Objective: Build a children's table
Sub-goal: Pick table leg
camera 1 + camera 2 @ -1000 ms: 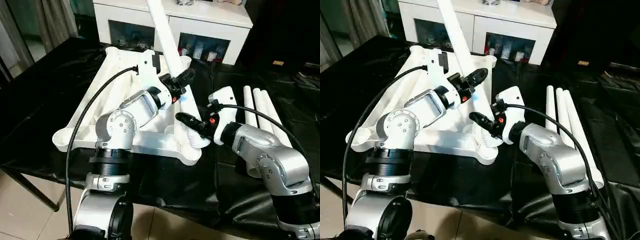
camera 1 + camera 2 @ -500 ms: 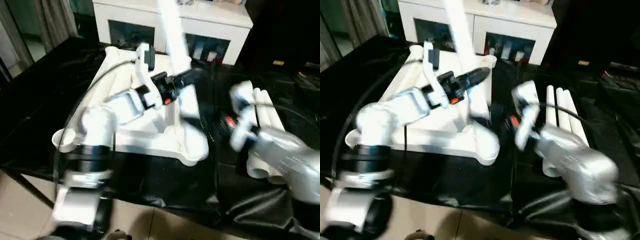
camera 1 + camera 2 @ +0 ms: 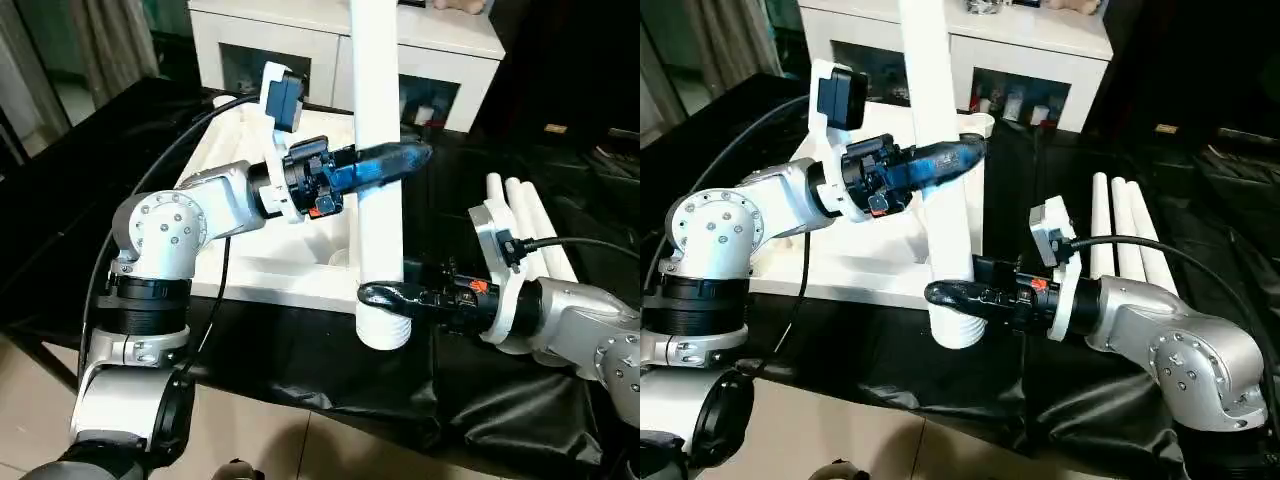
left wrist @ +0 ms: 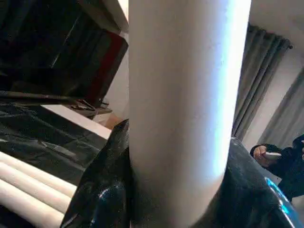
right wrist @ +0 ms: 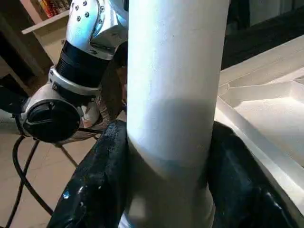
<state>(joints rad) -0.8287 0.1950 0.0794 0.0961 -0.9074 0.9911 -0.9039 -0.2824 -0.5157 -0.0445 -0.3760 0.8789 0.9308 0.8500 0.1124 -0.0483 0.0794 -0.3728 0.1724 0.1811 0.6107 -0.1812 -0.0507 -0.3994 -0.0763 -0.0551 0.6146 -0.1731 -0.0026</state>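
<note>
We hold one upright leg [image 3: 379, 150] in both grippers: left gripper [image 3: 385, 166] clamps mid-shaft, right gripper [image 3: 382, 295] below it, near the leg's lower end.

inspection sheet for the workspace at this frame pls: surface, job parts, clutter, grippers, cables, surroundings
Surface: work table under a black sheet, wrinkled at the near edge.
Job's things: white tabletop lying ribbed side up; one leg held upright in the air; three spare legs lying side by side on the sheet to the right.
Clutter: nothing seen.
Grippers: left gripper clasps the upright leg partway up; right gripper clasps it near its foot, a finger on each side.
Cables: black cable looping along the left arm; another over the right forearm.
Surroundings: white glass-door cabinet behind the table; tiled floor.
</note>
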